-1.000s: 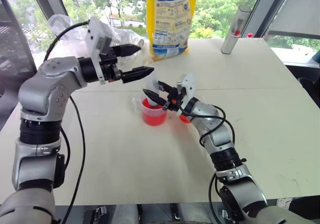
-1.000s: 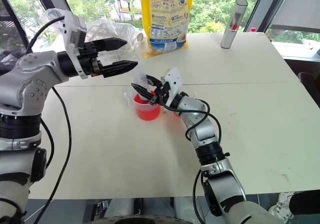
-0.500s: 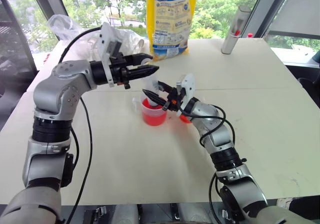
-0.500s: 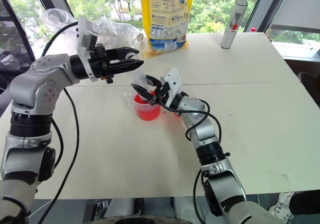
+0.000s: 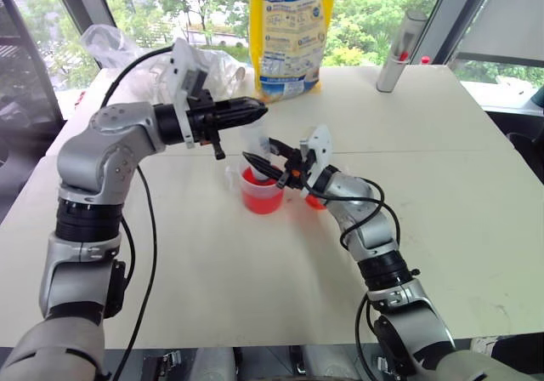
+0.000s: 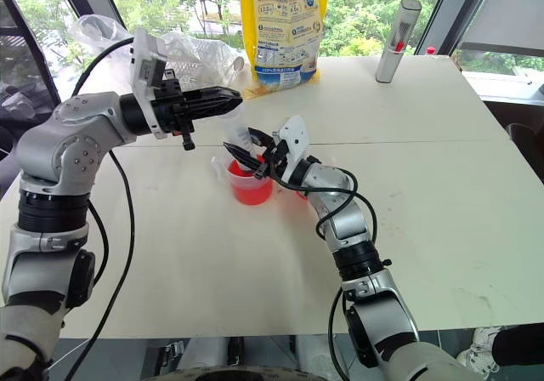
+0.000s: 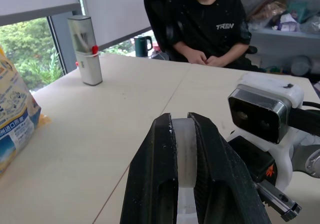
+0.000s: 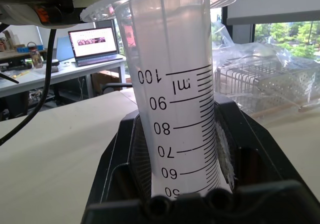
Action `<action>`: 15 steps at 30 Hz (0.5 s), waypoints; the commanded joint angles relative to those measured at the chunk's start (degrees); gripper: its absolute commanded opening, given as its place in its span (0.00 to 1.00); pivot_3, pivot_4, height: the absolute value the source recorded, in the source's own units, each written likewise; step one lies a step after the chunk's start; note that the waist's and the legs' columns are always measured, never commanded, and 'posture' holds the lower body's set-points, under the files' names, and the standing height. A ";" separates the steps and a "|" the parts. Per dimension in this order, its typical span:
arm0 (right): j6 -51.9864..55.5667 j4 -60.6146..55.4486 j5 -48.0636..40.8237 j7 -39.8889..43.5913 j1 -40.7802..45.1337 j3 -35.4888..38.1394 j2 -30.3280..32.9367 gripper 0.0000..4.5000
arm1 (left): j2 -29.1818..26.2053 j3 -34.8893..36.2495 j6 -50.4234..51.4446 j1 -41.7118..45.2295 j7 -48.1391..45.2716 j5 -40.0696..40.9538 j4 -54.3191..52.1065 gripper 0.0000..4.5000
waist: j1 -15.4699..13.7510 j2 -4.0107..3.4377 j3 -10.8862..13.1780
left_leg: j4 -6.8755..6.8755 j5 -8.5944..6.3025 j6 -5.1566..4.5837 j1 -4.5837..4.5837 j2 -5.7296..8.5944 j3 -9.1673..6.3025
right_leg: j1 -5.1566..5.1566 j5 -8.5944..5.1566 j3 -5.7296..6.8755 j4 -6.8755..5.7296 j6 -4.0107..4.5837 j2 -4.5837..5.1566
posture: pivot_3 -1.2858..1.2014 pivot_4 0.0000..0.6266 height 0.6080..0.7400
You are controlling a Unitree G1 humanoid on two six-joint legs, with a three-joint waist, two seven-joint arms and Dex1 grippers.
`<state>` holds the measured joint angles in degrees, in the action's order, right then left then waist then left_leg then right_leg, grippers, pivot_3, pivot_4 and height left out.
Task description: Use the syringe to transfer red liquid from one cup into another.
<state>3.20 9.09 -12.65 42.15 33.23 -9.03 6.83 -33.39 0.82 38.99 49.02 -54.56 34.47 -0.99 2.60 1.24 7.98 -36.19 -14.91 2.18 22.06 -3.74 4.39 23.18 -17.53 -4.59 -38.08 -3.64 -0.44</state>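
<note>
The syringe (image 8: 172, 84) stands with its tip in the big cup (image 5: 262, 192), over the middle of the bench (image 5: 442, 177). The right gripper (image 5: 265, 165) has its fingers clamped on the barrel; the left gripper (image 5: 248, 107) has its fingers closed on the plunger top. Judging by this, drawing up is about to start and no transfer is done. The big cup holds red liquid (image 5: 261, 199); the small cup (image 5: 314, 201), just beside it, shows red low down.

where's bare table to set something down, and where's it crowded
Free: the white table in front of the wide clear beaker of red liquid, and its right half below the tall grey cylinder. Crowded: the middle, where both grippers meet at the clear syringe over that beaker, and the far edge with the yellow bag and crumpled clear plastic.
</note>
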 commanded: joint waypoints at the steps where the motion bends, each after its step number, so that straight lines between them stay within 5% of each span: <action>1: 1.92 -1.46 -0.35 1.36 -0.40 -1.22 0.60 0.30 | -0.90 2.67 -1.80 4.52 0.93 -0.36 -0.56 0.01 | 0.02 0.00 0.00 | 0.00 0.00 0.00 0.00 0.00 0.01 | 0.00 0.00 0.00 0.00 0.00 0.00 | 0.52 0.24 1.00; 15: 5.89 -2.84 -1.26 2.77 -0.98 -2.48 1.36 0.30 | -2.45 4.15 -4.87 11.46 -0.14 -2.11 4.26 0.01 | 0.03 -0.01 0.00 | 0.01 0.00 0.00 0.02 0.01 0.00 | 0.03 0.00 0.01 0.01 0.00 -0.02 | 0.52 0.24 1.00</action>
<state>7.70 6.80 -14.35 42.12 34.04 -8.12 7.75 -33.77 -0.34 38.97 54.86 -57.01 33.58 4.01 2.64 1.23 7.98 -36.18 -14.91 2.18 22.08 -3.72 4.40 23.21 -17.53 -4.59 -38.07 -3.64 -0.46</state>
